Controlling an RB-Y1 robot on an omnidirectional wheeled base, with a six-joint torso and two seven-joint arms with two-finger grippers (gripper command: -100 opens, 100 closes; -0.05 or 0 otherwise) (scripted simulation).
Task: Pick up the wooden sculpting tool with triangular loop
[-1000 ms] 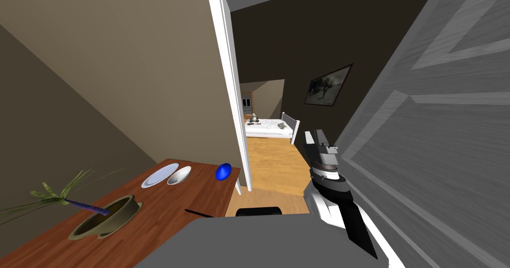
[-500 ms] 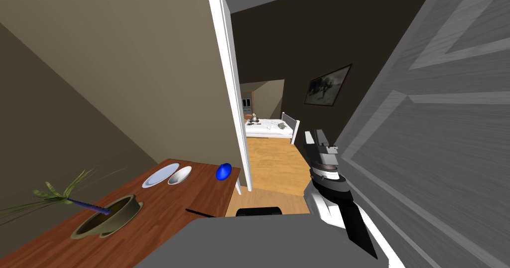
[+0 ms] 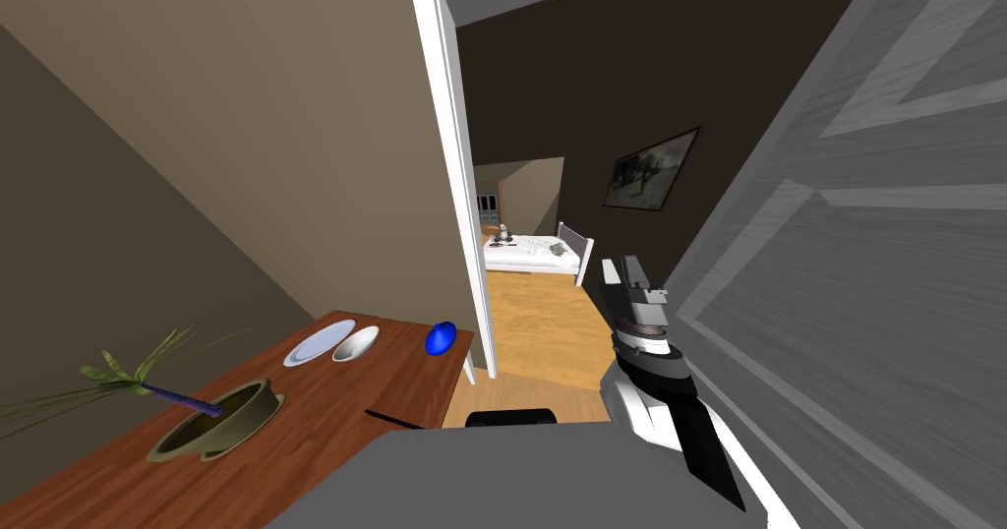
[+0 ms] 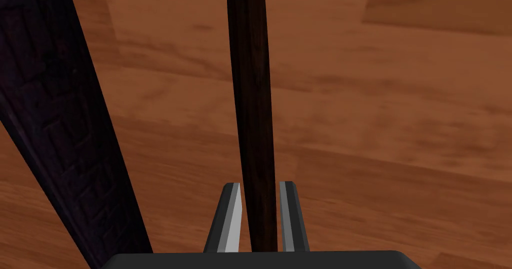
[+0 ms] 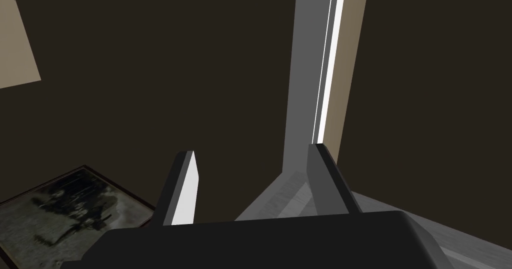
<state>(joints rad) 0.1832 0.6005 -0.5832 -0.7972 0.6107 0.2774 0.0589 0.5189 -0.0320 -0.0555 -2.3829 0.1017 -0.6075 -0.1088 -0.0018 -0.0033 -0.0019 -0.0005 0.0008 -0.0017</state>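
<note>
Reddish-brown table point(image 3: 325, 395) fills the ground beneath the left gripper point(image 4: 260, 185), which pinches the slim dark handle of the sculpting tool point(image 4: 252, 91) near the table's front edge. Right gripper point(image 5: 252, 150) hangs spread beside the grey door point(image 3: 865, 307).

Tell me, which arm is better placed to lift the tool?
Left. The left gripper is shut on the tool at the table; the right gripper is open, up by the door.
</note>
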